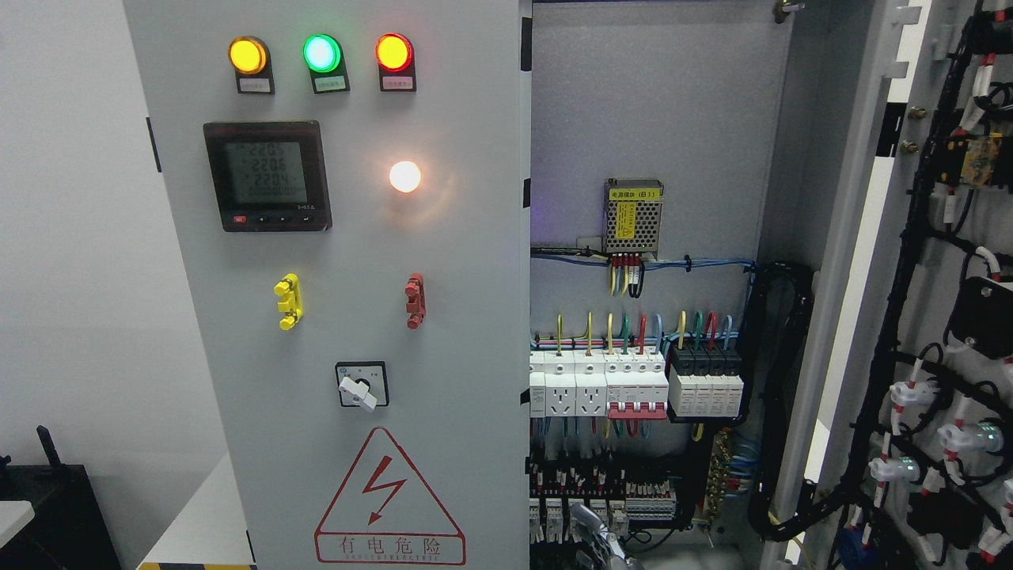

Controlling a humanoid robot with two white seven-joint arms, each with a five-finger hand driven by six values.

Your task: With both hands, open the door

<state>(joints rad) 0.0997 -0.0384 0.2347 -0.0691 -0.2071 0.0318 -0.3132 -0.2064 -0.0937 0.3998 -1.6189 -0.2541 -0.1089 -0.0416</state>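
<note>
White wall backs a tall grey metal cabinet [332, 317]. Its right door [942, 317], a flat upright panel, is swung wide open at the right, wired inner face showing. One metallic hand [597, 538] peeks at the bottom edge; whether its fingers are clenched cannot be told

The left door [340, 317] of the electrical cabinet [649, 103] is standing closed, its three indicator lamps [320, 54] glowing amber, green and red above a digital meter [267, 176] and a white lamp [404, 176]. A rotary switch [362, 385] is sitting above a red warning triangle [388, 503]. The right door [934, 317] is hanging wide open, exposing breakers [633, 384] and wiring. A metallic hand [599, 538] is showing at the bottom edge, its arm's side unclear.
</note>
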